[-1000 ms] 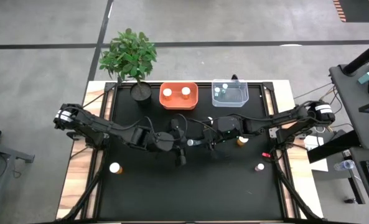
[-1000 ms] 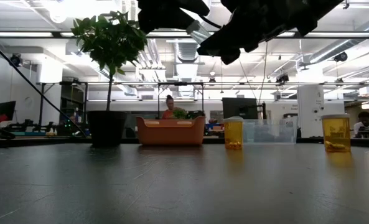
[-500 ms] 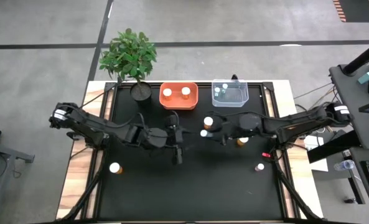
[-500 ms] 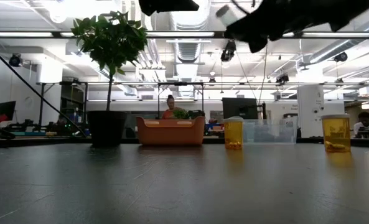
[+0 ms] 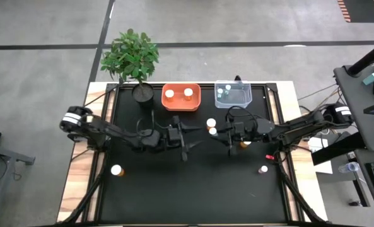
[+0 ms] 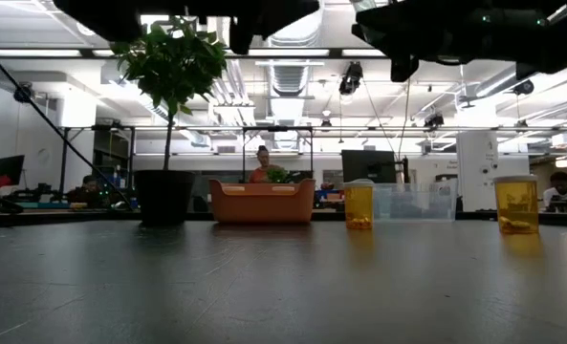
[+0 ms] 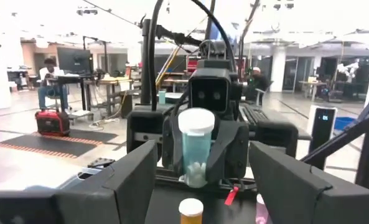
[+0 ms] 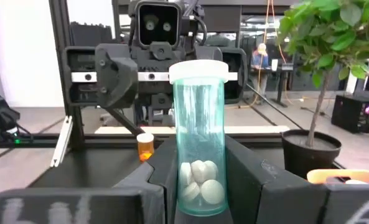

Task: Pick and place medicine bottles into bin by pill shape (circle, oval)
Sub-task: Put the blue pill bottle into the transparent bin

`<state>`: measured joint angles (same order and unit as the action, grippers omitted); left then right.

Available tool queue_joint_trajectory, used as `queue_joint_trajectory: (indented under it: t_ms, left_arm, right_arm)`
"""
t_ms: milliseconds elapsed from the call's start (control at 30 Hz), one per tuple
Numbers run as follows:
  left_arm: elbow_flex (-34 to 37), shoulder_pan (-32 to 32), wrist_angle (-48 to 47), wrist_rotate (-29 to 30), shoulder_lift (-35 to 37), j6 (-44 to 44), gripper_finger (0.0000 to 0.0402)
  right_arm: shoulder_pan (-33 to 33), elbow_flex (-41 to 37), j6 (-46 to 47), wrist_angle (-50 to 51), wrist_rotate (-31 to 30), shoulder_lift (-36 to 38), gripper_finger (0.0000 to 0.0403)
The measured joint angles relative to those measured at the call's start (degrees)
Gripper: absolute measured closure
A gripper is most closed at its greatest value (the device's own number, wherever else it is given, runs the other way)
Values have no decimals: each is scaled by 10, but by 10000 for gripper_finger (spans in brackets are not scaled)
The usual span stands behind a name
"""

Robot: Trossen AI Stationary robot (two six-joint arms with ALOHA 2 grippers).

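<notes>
1. Right gripper [image 8: 200,186], centre of the high view just right of middle: clamped on a teal bottle [image 8: 200,134] with white cap, round white pills showing at its base; held upright above the mat, facing the left arm.
2. Left gripper [image 7: 200,186], centre of the high view just left of middle: fingers spread wide, holding nothing.
3. Orange bin [image 5: 181,96], upper centre: two white-capped bottles inside. Clear bin [image 5: 233,94], just to its right: small pale-capped bottles inside, count unclear.
4. Unsorted: amber bottle [image 5: 116,170] lower left; amber bottle [image 5: 245,144] right of centre, partly under the right arm; white-capped pink bottle [image 5: 262,169] lower right; small red item [image 5: 270,156] near it, identity unclear.
5. Progress, as judged: under way, one bottle in hand, several left on the mat.
6. Surface: black mat [image 5: 193,189] on a wood-edged table; potted plant [image 5: 132,60] at upper left.
7. Room: open lab, ceiling lights, desks, monitors; seated persons far behind.
</notes>
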<state>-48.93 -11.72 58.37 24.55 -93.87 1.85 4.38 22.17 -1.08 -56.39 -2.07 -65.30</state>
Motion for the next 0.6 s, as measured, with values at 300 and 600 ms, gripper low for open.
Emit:
queue_joint_trajectory:
  t_ms: [300, 600]
  left_arm:
    - [-47, 13, 45, -7, -84, 0, 164]
    - [-76, 22, 46, -17, -104, 0, 175]
  right_arm:
    - [0, 16, 0, -7, -10, -30, 312]
    - [0, 18, 0, -6, -11, -29, 312]
